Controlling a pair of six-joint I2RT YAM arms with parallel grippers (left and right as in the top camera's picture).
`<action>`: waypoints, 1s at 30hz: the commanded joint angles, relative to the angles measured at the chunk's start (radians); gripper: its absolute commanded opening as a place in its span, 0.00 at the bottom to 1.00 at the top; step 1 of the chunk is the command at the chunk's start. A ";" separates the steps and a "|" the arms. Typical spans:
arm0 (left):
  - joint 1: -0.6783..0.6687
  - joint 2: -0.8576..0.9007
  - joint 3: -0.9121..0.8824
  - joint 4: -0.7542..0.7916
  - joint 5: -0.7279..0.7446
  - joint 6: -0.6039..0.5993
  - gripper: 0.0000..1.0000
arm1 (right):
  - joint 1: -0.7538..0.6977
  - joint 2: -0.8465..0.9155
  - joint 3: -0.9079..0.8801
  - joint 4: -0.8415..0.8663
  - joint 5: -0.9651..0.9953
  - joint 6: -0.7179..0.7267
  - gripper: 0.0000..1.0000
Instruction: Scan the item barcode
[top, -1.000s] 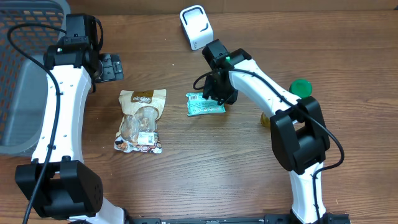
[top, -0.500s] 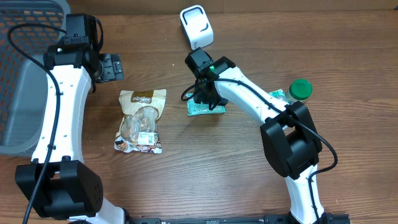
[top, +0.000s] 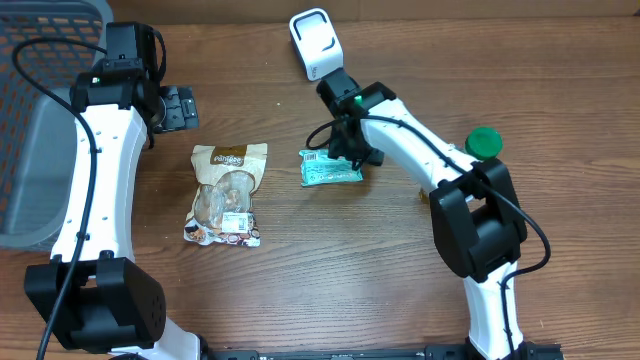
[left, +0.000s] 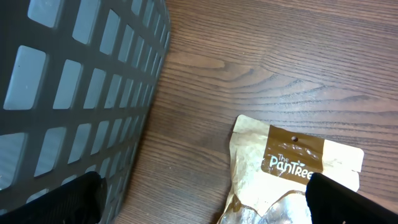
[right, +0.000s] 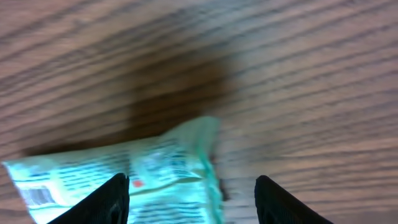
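While its jaws stand apart, right gripper (right: 193, 183) overhangs teal packet (right: 149, 171).

Wood table (top: 300, 290): teal packet (top: 328, 172), snack pouch (top: 226, 195), white scanner (top: 315, 44), basket (top: 30, 150).

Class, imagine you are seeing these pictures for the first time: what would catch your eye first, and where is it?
The right gripper stands open over a teal packet in the middle of the table, near the white scanner. To the left lies a brown snack pouch, and a grey basket fills the far left edge.
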 joint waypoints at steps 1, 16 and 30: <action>0.009 -0.012 0.021 0.002 0.001 0.015 1.00 | -0.019 -0.034 -0.006 -0.021 -0.061 -0.033 0.61; 0.009 -0.012 0.021 0.002 0.001 0.015 1.00 | -0.037 -0.030 -0.006 0.018 -0.130 -0.113 0.62; 0.009 -0.012 0.021 0.002 0.001 0.015 1.00 | 0.002 -0.030 -0.006 -0.008 -0.213 -0.191 0.62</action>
